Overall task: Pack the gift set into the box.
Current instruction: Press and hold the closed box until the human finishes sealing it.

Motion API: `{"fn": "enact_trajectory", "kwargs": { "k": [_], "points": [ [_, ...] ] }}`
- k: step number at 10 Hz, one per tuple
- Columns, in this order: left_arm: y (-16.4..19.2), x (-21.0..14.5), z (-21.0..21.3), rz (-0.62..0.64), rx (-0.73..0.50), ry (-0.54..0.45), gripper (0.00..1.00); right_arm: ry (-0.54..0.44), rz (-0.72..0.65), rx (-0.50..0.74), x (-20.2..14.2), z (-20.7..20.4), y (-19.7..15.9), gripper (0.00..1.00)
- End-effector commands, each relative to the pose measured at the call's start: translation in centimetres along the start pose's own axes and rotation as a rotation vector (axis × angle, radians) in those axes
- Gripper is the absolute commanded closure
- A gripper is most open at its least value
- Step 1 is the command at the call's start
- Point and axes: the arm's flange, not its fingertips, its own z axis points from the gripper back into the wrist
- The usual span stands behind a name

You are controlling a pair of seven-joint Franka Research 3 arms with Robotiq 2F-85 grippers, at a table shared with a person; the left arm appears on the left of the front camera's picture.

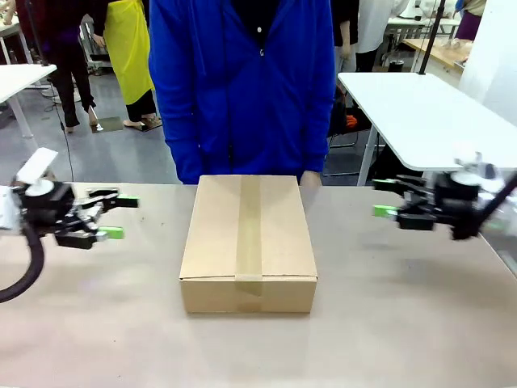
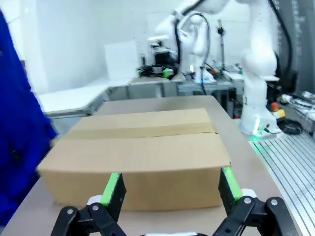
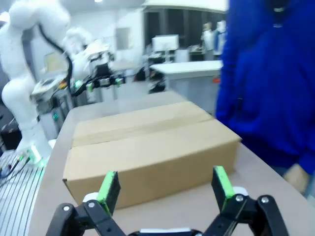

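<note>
We are holding our left end effector (image 1: 113,217) above the worktop (image 1: 97,323) at the left side, its green-padded fingers apart and pointing toward the middle, gripping nothing. In the left wrist view the left end effector (image 2: 171,186) is facing a long side wall of the box, with both pads falling within that wall's length.

The box (image 1: 248,242) is sitting in the middle of the worktop, between our two arms and well apart from each. Its flaps are lying shut with a strip of tape (image 1: 250,226) running down the top, and its long axis is running from our side toward the person in the blue jacket (image 1: 242,81) standing at the far edge. We are judging both arms about equally near.

On the right, our right end effector (image 1: 386,198) is also standing open and empty, pointing inward at the opposite long wall; the right wrist view shows the right end effector (image 3: 167,188) facing that wall too. Bare worktop is lying on both flanks and in front, so we are judging there is open room to approach from either side.
</note>
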Motion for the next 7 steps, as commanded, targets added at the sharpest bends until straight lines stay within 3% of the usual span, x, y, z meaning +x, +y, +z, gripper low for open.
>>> {"fn": "enact_trajectory", "kwargs": {
  "k": [1,2,7],
  "points": [
    [1.0,-2.4,2.1,0.02,0.06,-0.192,0.0,-0.093,-0.045,-0.186,-3.6,2.8,-1.0,0.0],
    [0.0,0.0,0.0,0.0,0.0,0.0,0.0,0.0,0.0,0.0,0.0,0.0,0.0,0.0],
    [0.0,0.0,0.0,0.0,0.0,0.0,0.0,0.0,0.0,0.0,0.0,0.0,0.0,0.0]
  ]
}}
